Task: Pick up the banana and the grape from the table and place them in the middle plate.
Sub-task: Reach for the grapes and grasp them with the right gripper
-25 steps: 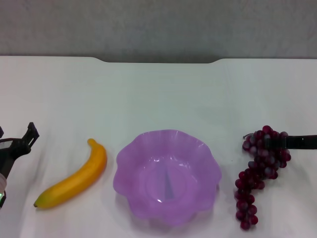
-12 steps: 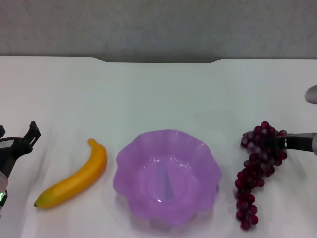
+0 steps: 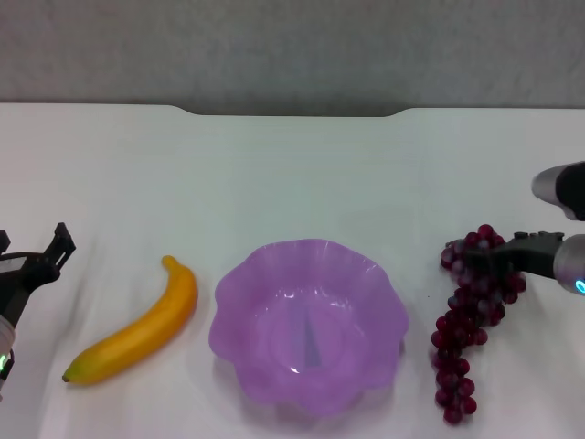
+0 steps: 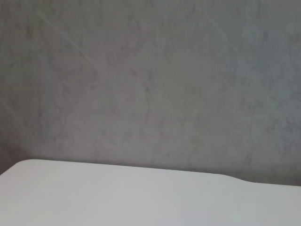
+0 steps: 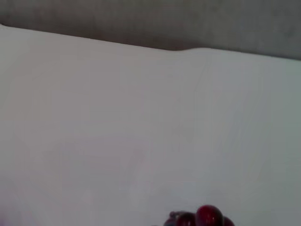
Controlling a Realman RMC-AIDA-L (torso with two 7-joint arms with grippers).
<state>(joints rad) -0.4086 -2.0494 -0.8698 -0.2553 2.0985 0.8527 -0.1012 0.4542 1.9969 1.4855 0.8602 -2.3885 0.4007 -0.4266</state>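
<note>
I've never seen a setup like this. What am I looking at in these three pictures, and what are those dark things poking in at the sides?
This is a two-armed robot seen through its own cameras. The wide picture comes from its head, looking down on a white table. On it lie a banana, a purple plate and a bunch of grapes. The dark things are its hands: the left hand waits open beside the banana, and the right hand sits at the top of the grapes, though its grip cannot be made out. The other two pictures come from cameras on the wrists. The left one shows only table and wall; the right one catches a few grapes at its edge.
</note>
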